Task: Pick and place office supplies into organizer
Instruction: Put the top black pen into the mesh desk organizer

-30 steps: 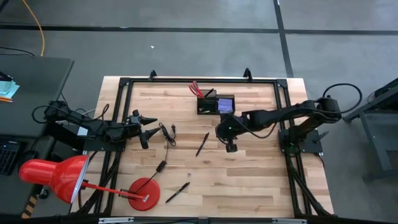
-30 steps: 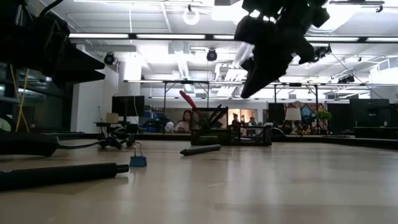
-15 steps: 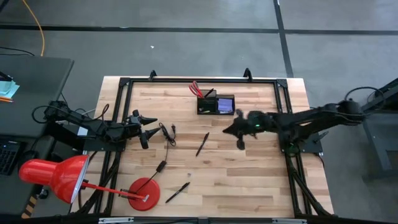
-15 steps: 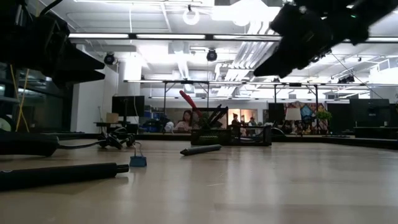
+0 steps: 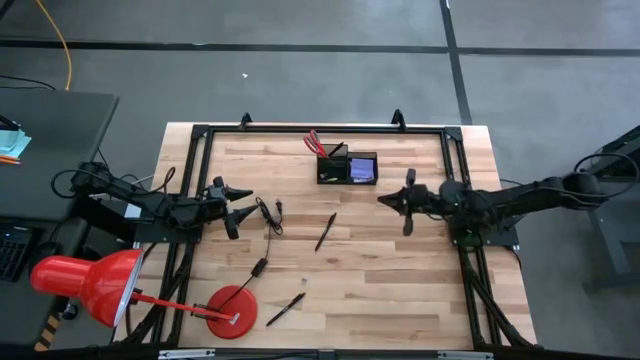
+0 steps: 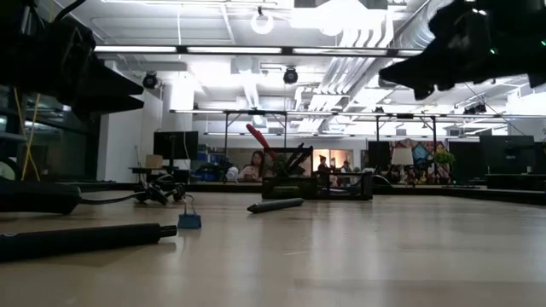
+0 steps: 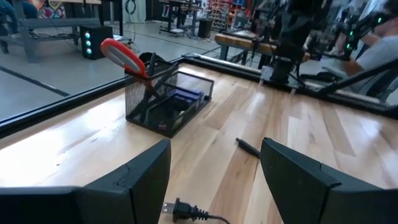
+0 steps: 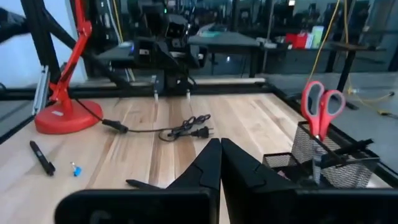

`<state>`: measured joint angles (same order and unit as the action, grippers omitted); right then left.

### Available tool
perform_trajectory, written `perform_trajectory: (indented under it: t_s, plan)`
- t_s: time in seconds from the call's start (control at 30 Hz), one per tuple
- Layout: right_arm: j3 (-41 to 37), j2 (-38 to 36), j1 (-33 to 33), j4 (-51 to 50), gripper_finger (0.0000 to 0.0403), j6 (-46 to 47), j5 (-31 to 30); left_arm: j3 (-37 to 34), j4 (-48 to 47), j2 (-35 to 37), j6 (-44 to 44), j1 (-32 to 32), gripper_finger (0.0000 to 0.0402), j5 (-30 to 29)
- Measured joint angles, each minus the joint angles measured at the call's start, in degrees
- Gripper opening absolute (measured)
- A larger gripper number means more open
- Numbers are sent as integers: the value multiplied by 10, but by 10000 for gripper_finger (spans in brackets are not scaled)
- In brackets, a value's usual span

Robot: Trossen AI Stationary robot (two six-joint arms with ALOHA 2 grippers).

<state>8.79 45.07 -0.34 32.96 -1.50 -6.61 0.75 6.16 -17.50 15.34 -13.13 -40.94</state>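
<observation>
Already, the organizer (image 5: 347,167) at the table's far edge holds the scissors (image 5: 313,141) and purple pad (image 5: 362,170); two pens (image 5: 325,231) are left outside. The right gripper (image 5: 403,200), pressed together and empty, is held just beside it; the left gripper (image 5: 240,206) is spread, waiting.

No legible writing anywhere

No word, label, brand or number can be read on the pale wooden tabletop (image 5: 400,270); the small black mesh desk organizer (image 7: 163,104) shows none either
</observation>
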Motion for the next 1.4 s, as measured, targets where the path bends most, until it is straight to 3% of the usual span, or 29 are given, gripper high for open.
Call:
perform_trajectory:
  t_s: [0.23,0.63,0.93,1.07,1.4]
  plan:
    - [-81,-51,0,71,0,-11,-21,0,13,0,17,0,232,0]
    - [-82,-68,0,34,0,-1,-19,0,77,0,31,0,232,-5]
    - [-83,-68,0,-17,0,2,-19,12,72,-13,31,0,232,38]
    - [-83,-68,0,-32,0,0,-19,69,65,-77,52,0,232,23]
    - [-83,-68,0,-47,0,0,-18,291,-84,-362,97,0,232,42]
